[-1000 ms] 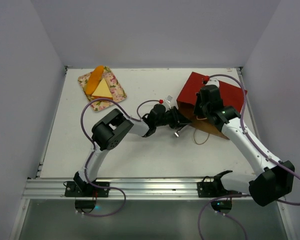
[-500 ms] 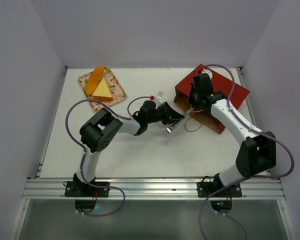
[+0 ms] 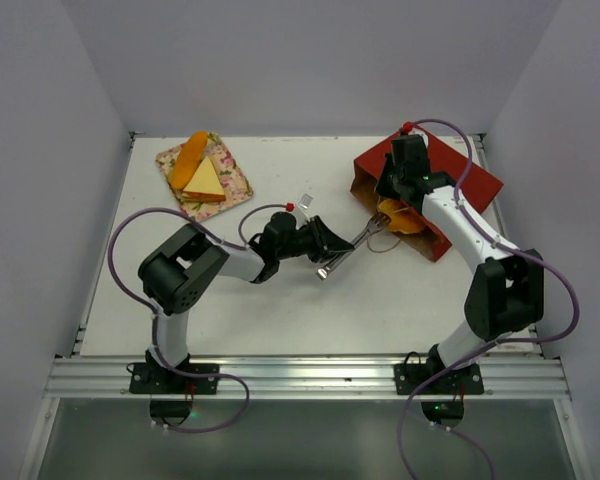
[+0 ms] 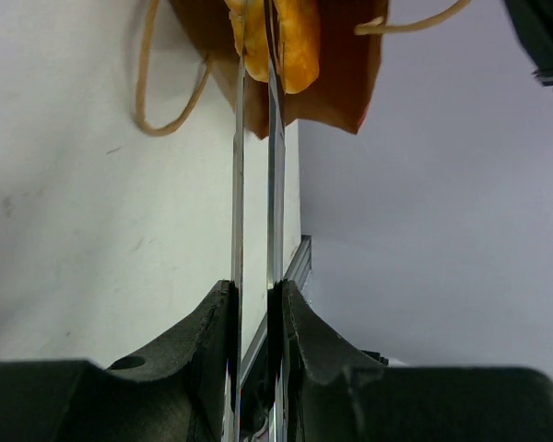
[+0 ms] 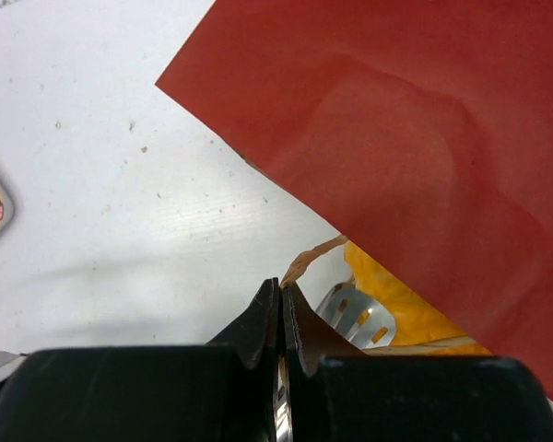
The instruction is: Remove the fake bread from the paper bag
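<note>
Left fingers [image 4: 212, 341] clamp silver metal tongs [image 4: 275, 184] on orange fake bread [image 4: 297, 46]; right fingers [image 5: 258, 324] pinch dark-red paper bag [image 5: 424, 138] handle. Withdraw tongs straight, keep squeeze.

Robotics laboratory, test cell. One white counter [image 3: 280, 300], boxed in on three sides by plain pale panels [image 3: 40, 200], with an aluminium rail [image 3: 300, 375] along its near edge; bolted to the rail are two white-and-black robot arms, the left arm [image 3: 185, 275] and the right arm [image 3: 470, 235], each trailing looped purple cables [image 3: 113, 255]. Stock on the counter is props: plastic fake bread [image 3: 195, 160] on a floral tray [image 3: 235, 187], and one dark-red paper bag [image 3: 460, 175].
</note>
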